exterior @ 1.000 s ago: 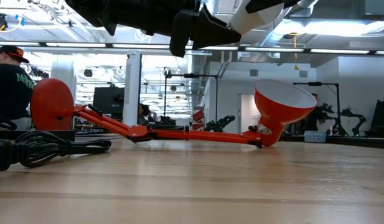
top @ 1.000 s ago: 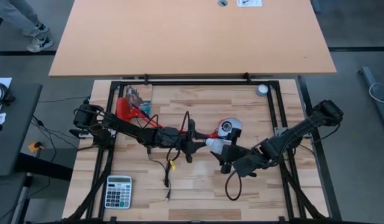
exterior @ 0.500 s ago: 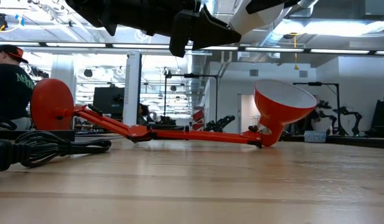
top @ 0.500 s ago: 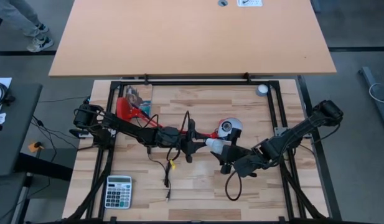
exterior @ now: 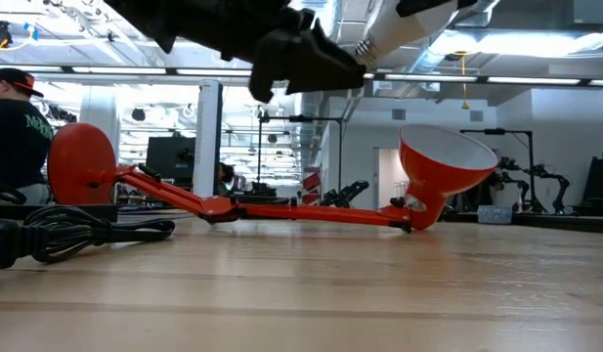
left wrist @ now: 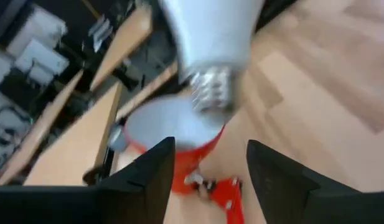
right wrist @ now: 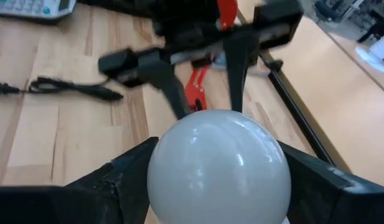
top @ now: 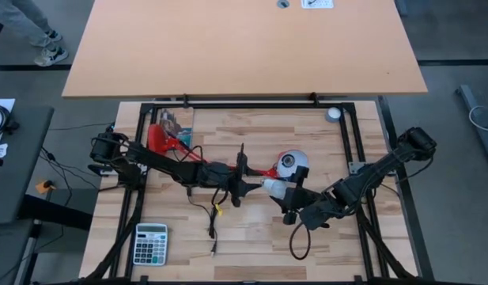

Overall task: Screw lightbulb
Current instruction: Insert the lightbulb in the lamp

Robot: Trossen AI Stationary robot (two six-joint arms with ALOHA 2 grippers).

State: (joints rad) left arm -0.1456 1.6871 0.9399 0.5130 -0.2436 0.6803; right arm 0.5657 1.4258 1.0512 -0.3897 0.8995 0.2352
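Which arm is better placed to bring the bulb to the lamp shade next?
Right. Its end effector is shut on the lightbulb, close to the red lamp shade; the left end effector is open and empty.

Count on the slatted wooden worktable: two dark robot arms, each with one two-finger gripper, left gripper and right gripper. One small white pear-shaped lightbulb with a grey screw base. One red articulated desk lamp with a white-lined shade. One grey pocket calculator at seven o'clock. One small round grey disc at one o'clock. One coiled black power cord.
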